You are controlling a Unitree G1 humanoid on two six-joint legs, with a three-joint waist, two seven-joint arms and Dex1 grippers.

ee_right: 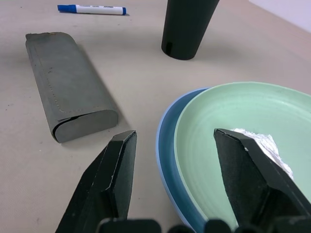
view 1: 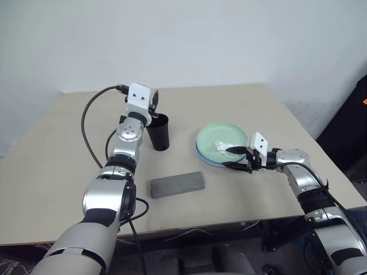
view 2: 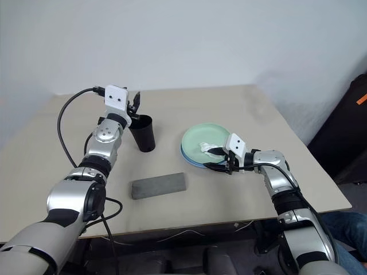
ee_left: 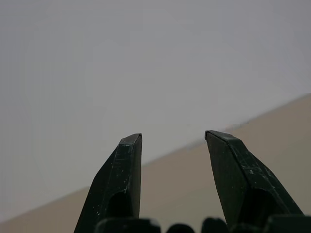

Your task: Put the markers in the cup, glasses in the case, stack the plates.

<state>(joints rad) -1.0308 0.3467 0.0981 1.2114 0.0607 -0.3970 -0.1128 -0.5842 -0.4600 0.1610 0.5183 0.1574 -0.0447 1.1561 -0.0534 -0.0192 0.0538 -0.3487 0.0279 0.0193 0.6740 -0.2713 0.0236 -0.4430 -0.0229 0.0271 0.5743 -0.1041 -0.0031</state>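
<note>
A: Where does the blue-capped marker (ee_right: 92,9) lie?

B: On the table (view 1: 241,195), at nine o'clock of the cup (view 1: 159,132), past the case (view 1: 177,184). It looks light, stiff, slick; pinch mid-barrel.

A: The claws?

B: Left gripper (ee_left: 174,141) spread, empty, above the cup. Right gripper (ee_right: 175,138) spread at the stacked plates (ee_right: 167,150), at their five o'clock rim.

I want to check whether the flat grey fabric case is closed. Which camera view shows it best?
The right wrist view: the flat grey fabric case lies close and unobstructed, stitching and rounded end visible, apparently closed. Both head views show it whole but small on the beige table. The left wrist view faces the wall and table edge.
</note>
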